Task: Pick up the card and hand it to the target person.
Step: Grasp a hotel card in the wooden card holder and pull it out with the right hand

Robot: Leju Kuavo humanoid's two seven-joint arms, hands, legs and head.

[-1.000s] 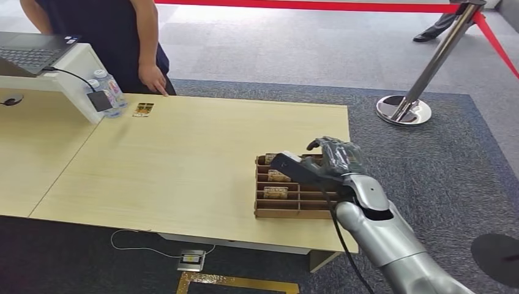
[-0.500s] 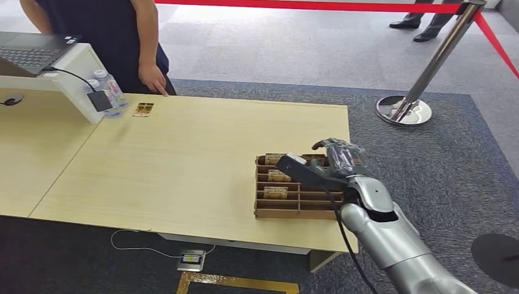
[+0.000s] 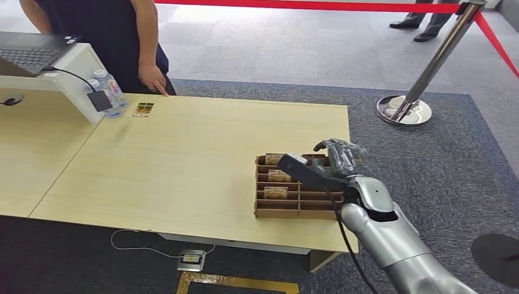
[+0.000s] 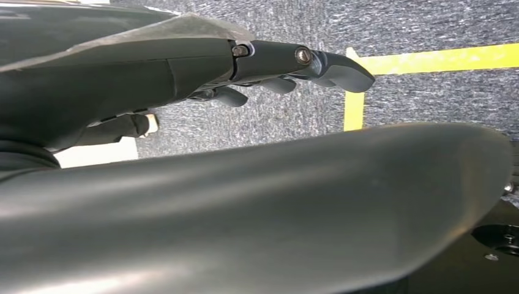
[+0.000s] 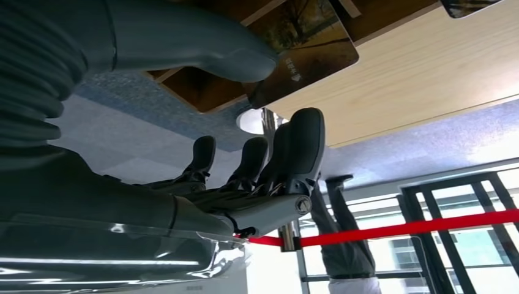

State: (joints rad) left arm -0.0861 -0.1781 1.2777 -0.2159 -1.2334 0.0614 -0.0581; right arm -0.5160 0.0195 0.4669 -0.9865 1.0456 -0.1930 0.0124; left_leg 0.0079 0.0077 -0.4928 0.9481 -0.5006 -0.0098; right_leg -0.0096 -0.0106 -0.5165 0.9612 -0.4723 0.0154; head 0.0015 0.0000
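Right hand [image 3: 335,160], near right of the tabletop [image 3: 183,159]: poised over the far right part of a cardboard tray [image 3: 297,195], fingers parted and curled downward, thumb [image 5: 202,40] close to or touching a card [image 5: 306,46] in the right wrist view; contact cannot be told for certain, and no card is lifted. Left hand [image 4: 183,73]: hanging beside the body over grey carpet and a yellow floor line [image 4: 392,67], fingers loosely extended, holding nothing. Tray: slotted compartments, several cards standing or lying in them, those at the left [image 3: 275,192] plain to see; it sits at the near right edge of the tabletop. Task status, as judged: pick-up is at the approach or first-contact stage; grasp, lift, carry and handover all remain. Further item: a loose card [image 3: 143,109] lying flat at the far left of the tabletop, just before the person [image 3: 116,37], whose hand [image 3: 154,79] hangs beside the far edge. Beside it: two bottles [image 3: 109,92] and a white stand with a laptop [image 3: 33,52] and cable. Beyond, far right: a chromed stanchion [image 3: 422,79] with red belt [image 3: 306,5], and another person's shoes. Obstruction, as judged: the open tabletop between tray and person offers a free path; the tray's dividers crowd the fingers.
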